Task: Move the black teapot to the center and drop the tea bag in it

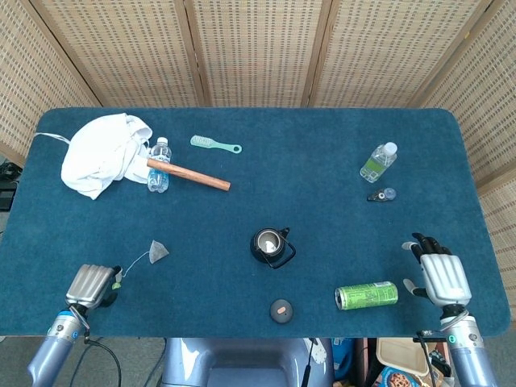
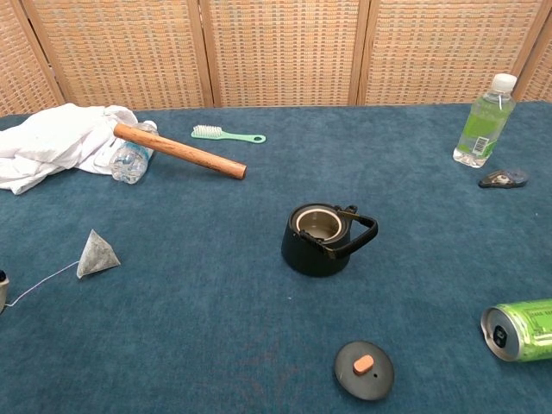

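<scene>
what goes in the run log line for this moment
teapot: center, lid off | tea bag: on table | left hand: at string tag | right hand: open

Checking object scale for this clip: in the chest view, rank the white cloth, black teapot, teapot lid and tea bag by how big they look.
1. White cloth, though partly cut off at the frame edge.
2. Black teapot.
3. Teapot lid, which lies nearer the camera than the tea bag.
4. Tea bag.

I'm working in a staged test room: woven screens (image 1: 258, 48) wall off a blue carpeted bench (image 1: 322, 201) scattered with odd household things.
</scene>
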Robot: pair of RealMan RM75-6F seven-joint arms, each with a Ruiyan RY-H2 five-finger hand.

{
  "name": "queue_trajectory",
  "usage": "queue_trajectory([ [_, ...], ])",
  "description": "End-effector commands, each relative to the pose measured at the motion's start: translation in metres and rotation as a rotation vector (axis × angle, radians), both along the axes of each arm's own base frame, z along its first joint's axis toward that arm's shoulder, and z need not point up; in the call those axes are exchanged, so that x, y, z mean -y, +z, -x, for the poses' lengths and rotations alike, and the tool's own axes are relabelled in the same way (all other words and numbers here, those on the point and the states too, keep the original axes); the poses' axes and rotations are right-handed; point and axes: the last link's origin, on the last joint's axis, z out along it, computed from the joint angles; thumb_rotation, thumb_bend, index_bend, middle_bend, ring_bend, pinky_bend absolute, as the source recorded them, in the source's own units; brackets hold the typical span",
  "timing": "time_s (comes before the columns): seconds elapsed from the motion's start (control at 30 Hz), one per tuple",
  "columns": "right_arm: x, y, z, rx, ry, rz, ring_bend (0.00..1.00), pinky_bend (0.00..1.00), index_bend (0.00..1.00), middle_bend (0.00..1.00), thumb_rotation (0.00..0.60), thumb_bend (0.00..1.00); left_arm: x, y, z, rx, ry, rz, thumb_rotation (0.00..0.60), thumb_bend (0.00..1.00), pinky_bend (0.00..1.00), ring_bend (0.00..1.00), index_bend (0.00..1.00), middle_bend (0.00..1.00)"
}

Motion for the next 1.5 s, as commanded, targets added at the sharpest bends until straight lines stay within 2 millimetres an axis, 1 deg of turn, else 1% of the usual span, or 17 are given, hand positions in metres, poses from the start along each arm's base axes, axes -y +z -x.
queue_trajectory([
  [0.03,-0.0006,0.0002,0.0008,-0.001,-0.004,0.000,0.20,0.37,0.31,0.23,0.600,0.38,-0.0007,-0.0001,-0.0001,0.002,0.002,-0.002,0.600,0.33,0.67,0.78,0.47,0.86],
  [0.53,-0.0037,0.0011,0.0048,-0.002,-0.027,0.000,0.20,0.37,0.31,0.23,0.600,0.38,-0.0027,-0.0027,0.0017,0.005,0.023,0.009,0.600,0.33,0.67,0.79,0.47,0.87],
  [0.73,-0.0041,0.0014,0.0059,-0.006,-0.034,-0.001,0.20,0.37,0.31,0.23,0.600,0.38,-0.0034,-0.0028,0.0022,0.007,0.030,0.009,0.600,0.38,0.67,0.79,0.47,0.87],
  [0.97,-0.0050,0.0009,0.0061,-0.003,-0.043,-0.006,0.20,0.37,0.31,0.23,0.600,0.38,-0.0039,-0.0026,0.0013,0.016,0.030,0.004,0.600,0.39,0.67,0.79,0.47,0.88],
  [1.5,-0.0049,0.0012,0.0056,-0.001,-0.053,-0.013,0.20,0.37,0.31,0.22,0.600,0.38,-0.0020,-0.0025,0.0010,0.045,0.032,-0.001,0.600,0.40,0.67,0.80,0.52,0.89],
])
